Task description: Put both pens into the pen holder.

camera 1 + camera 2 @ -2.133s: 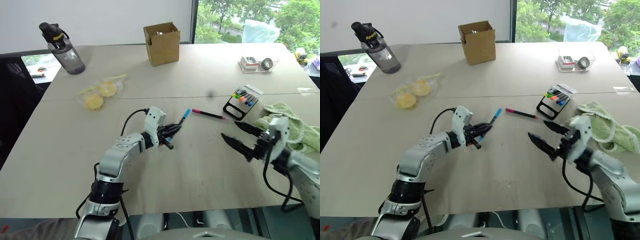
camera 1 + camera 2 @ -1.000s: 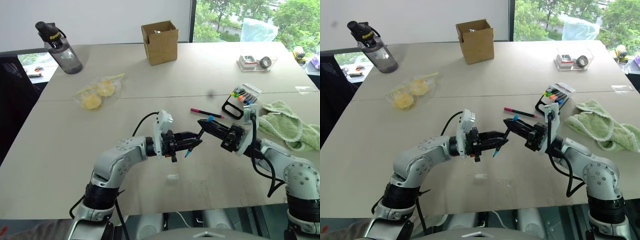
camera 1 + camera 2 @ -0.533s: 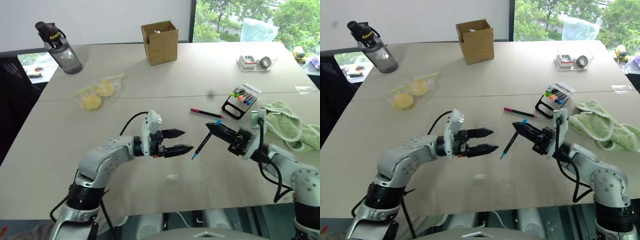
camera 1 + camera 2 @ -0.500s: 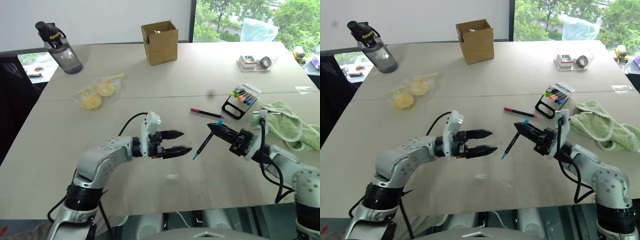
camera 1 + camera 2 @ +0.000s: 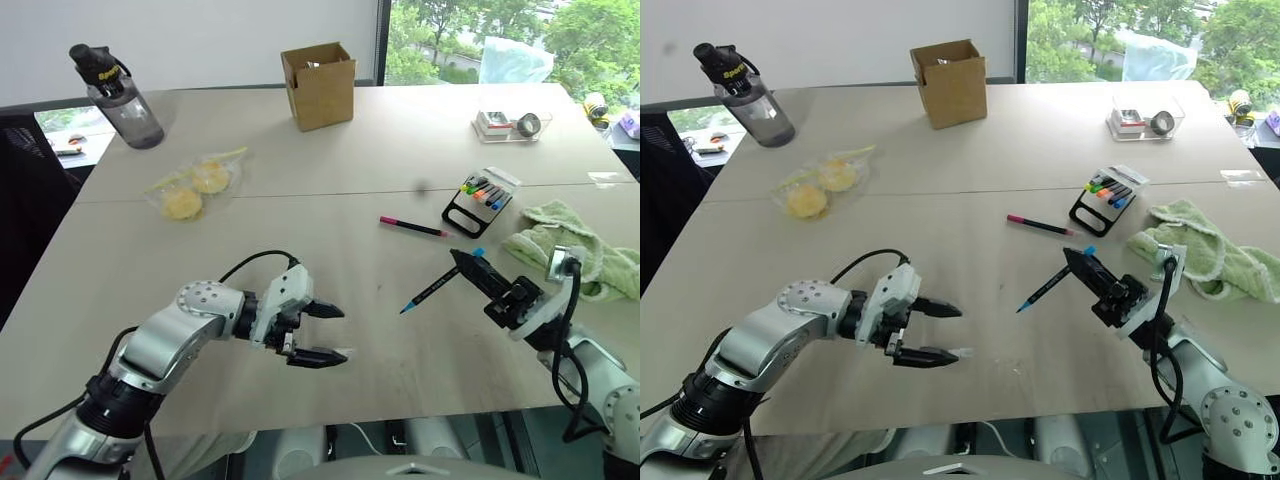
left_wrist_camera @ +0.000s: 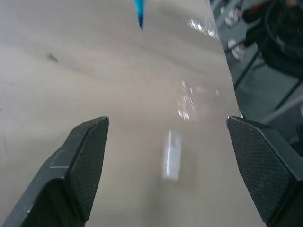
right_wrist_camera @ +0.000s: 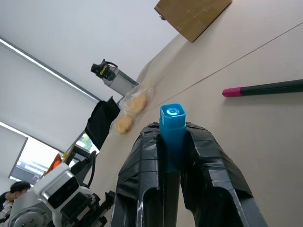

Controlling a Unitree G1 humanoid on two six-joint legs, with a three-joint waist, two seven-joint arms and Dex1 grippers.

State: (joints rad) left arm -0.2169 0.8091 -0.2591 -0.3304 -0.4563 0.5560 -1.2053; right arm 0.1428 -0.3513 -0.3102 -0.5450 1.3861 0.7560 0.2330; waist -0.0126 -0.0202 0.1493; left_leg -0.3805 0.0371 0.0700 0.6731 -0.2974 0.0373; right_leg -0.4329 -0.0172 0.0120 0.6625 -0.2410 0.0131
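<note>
My right gripper (image 5: 465, 265) is shut on the blue-capped pen (image 5: 432, 290). The pen hangs above the table, slanting down to the left, and its blue cap (image 7: 171, 124) stands out between the fingers. The pink-ended pen (image 5: 415, 227) lies flat on the table behind it. Further right of that pen stands the black pen holder (image 5: 462, 213), with short coloured markers in it. My left gripper (image 5: 333, 334) is open over the table's front middle, with nothing between its fingers (image 6: 83, 163). The pen's blue tip (image 6: 138, 9) is well apart from them.
A cardboard box (image 5: 320, 85) stands at the back centre and a water bottle (image 5: 120, 95) at the back left. A bag of yellow pieces (image 5: 195, 185) lies on the left, a green towel (image 5: 580, 250) at the right edge, a clear tray (image 5: 510, 125) at the back right. A small white scrap (image 6: 171, 155) lies under my left gripper.
The blue-capped pen passed from my left gripper to my right. The left opened and drew back down and to the left. The right carried the pen off to the right.
</note>
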